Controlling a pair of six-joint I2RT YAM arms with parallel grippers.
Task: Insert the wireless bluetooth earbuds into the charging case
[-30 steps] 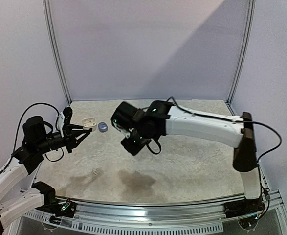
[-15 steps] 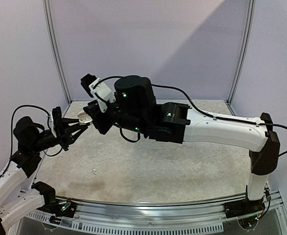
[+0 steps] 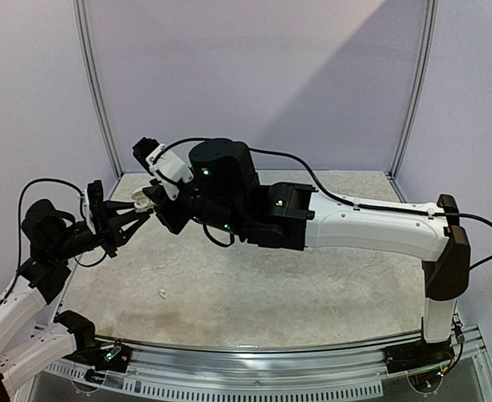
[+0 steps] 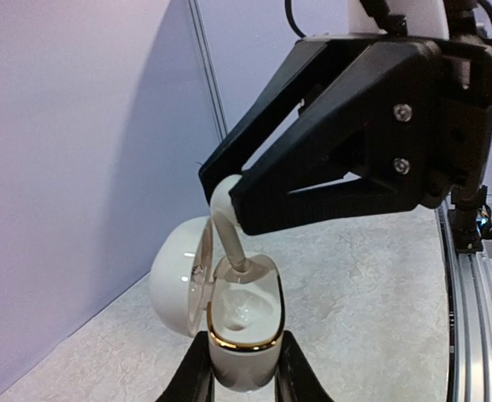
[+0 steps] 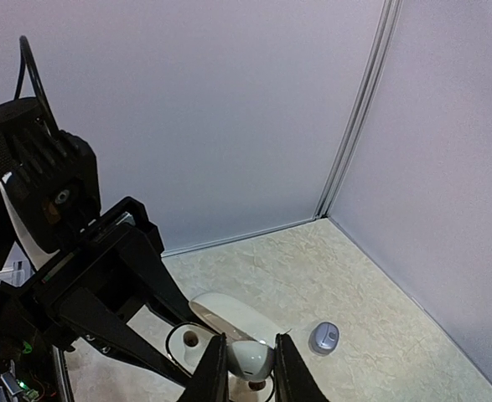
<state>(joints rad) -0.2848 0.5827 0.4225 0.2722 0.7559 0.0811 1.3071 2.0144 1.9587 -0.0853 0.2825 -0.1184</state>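
The left gripper (image 4: 244, 381) is clamping the white charging case (image 4: 244, 331), lid standing open, and holding it raised above the far-left corner of the tabletop (image 3: 313, 285). The right gripper (image 5: 247, 373) is pinching a white earbud (image 4: 227, 224) between narrowly set jaws, its stem dipping into the case's open well. A greyish-lavender piece (image 5: 323, 337) is lying on the tabletop below.

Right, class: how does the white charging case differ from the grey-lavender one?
The white charging case is open, lid swung back; the grey-lavender case looks shut. The white charging case is held up in the left gripper; the grey-lavender case lies on the table. Both are rounded, pebble-like.
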